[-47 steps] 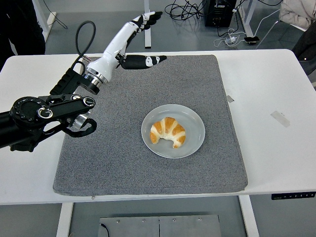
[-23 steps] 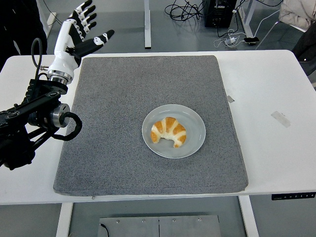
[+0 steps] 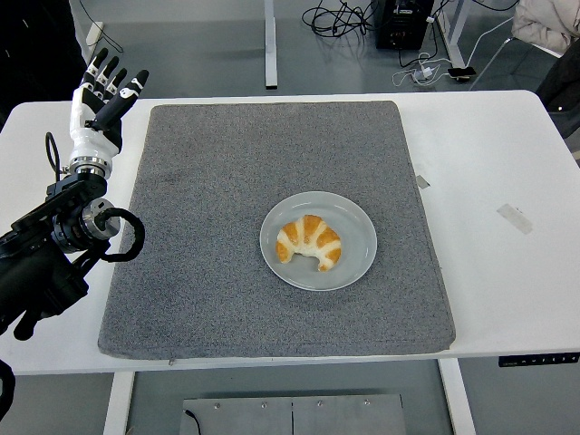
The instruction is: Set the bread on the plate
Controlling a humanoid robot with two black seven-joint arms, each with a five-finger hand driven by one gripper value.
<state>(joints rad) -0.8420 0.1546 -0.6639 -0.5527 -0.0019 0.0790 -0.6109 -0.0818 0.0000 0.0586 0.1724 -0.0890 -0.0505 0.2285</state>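
One croissant (image 3: 308, 242) on one plate (image 3: 355, 220); left hand (image 3: 101, 98) released (fingers spread).

The bread (image 3: 309, 241), a golden-brown croissant with pale stripes across its back, lay curved on the plate (image 3: 356, 221), its tips pointing toward the lower edge of the frame. The plate, round and pale grey-blue, sat flat just right of centre and slightly below the frame's middle.

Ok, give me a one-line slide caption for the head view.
Croissant resting on the grey plate at mat centre, left hand open and empty above the table's far-left corner.
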